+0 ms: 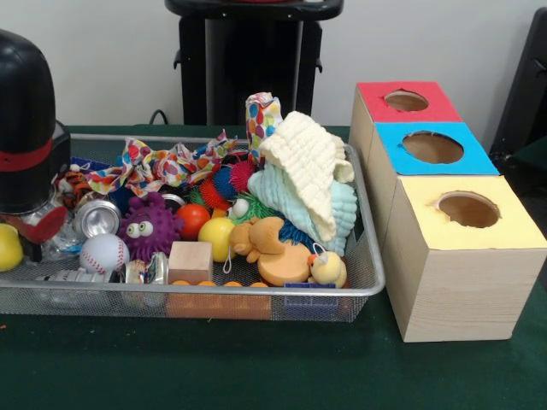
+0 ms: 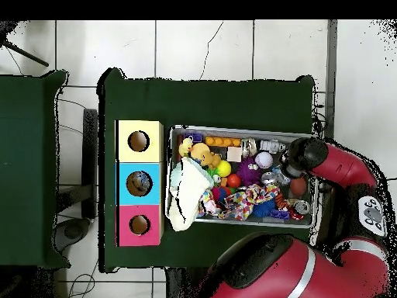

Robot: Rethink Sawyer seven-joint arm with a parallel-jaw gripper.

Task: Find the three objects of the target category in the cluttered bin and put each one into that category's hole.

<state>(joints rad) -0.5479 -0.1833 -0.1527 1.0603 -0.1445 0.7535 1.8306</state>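
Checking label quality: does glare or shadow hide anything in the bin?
Front view: even light, only a small glint on the can; the arm, not shadow, covers the bin's left end. Overhead view: no glare; the arm overhangs the bin's right end.

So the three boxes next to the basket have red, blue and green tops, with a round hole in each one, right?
Almost. The front view shows the third box top is yellow, not green. The other tops are red and blue, each has a round hole, and all three stand beside the wire basket.
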